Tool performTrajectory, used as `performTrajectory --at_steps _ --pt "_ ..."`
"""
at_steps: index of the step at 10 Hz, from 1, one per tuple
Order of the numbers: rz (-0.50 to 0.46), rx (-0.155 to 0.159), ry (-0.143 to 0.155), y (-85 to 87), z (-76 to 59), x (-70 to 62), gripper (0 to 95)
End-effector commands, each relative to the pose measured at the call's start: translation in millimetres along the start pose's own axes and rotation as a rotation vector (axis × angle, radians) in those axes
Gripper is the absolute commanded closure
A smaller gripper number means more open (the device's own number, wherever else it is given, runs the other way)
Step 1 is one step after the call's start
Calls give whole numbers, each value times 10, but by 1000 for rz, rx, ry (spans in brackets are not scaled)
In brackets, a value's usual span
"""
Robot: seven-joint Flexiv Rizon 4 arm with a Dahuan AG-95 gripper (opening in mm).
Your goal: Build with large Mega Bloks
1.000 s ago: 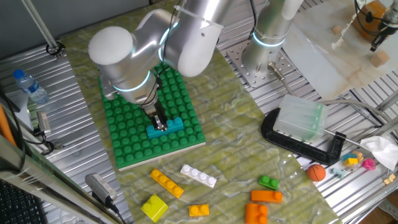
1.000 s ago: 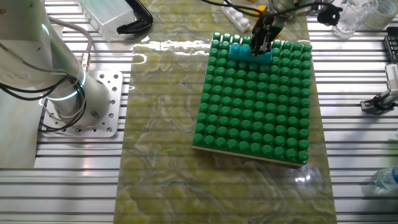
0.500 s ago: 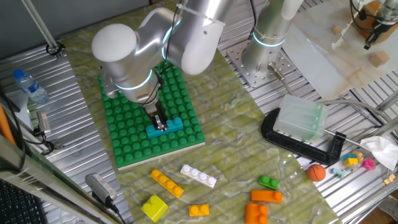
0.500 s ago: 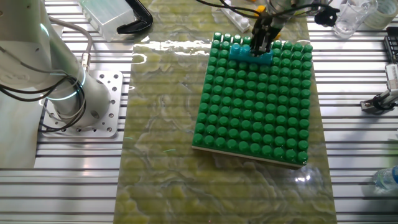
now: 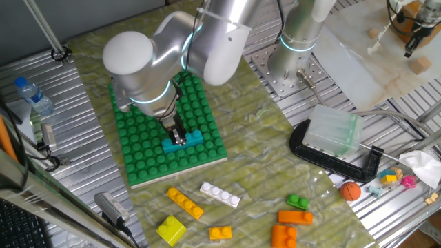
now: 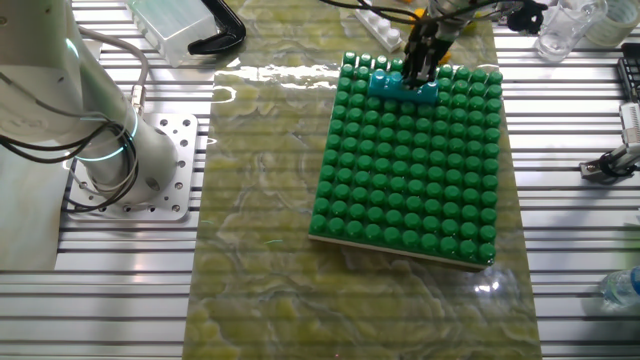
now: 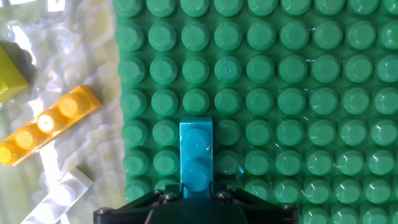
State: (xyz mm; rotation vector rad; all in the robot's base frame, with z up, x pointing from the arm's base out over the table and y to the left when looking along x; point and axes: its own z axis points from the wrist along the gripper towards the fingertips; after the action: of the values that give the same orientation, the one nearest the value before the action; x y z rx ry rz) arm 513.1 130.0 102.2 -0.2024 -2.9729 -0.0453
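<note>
I have the gripper (image 5: pixel 179 137) down on the teal brick (image 7: pixel 196 152), its jaws clamped across the brick's narrow width. In the hand view the brick runs straight ahead from the jaws, long axis in line with my line of sight, its middle tucked between them. It sits on the studs of the green baseplate (image 7: pixel 298 93), close to the edge nearest the loose pieces. I judge it seated or nearly so, though I cannot tell from here whether it is pressed fully home.

Beside that edge of the baseplate, the long yellow brick (image 7: pixel 46 124) lies slantwise on the desk (image 5: pixel 255 145), with the white brick (image 7: pixel 59 196) just below it and a yellow-green block (image 7: pixel 9 78) at the frame's edge.

From the fixed view, farther out from the baseplate lie a small orange brick (image 5: pixel 220 233), an orange pair (image 5: pixel 289 227) and a green brick (image 5: pixel 298 202), all well apart from the jaws. If the teal brick is home, my next move is, I judge, to part the jaws and lift straight off; any sideways pull could unseat it.
</note>
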Motion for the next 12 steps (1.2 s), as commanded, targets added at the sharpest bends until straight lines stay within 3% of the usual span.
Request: performTrajectory --at_steps 1,2,5,8,10,12 --pt "-12 -3 -9 -1 -123 33 760" --pt "-13 -3 -9 -3 -113 30 570" --pt "-15 -5 -19 -15 -64 3 570" --pt "-10 -5 -9 23 -153 49 570" --pt "-2 -3 1 41 -202 88 950" --pt "1 1 12 41 -232 135 950"
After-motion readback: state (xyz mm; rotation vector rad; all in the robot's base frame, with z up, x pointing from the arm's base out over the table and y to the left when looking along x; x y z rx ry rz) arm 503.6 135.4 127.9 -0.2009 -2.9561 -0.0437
